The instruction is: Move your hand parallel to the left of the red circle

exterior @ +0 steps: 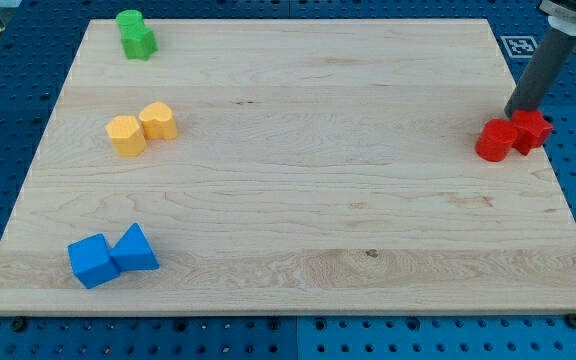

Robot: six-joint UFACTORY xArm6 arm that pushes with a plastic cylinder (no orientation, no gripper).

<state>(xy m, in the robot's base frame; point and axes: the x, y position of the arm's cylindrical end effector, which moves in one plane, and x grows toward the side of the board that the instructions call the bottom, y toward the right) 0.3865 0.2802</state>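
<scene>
Two red blocks touch at the board's right edge: a rounded one, the red circle, and a star-like red block to its right. My tip stands just above them in the view, between the two, close to or touching their top sides. The rod rises to the view's top right corner.
Two green blocks lie at the top left. Two yellow blocks touch at the left. A blue cube and a blue triangle touch at the bottom left. The wooden board sits on a blue pegboard table.
</scene>
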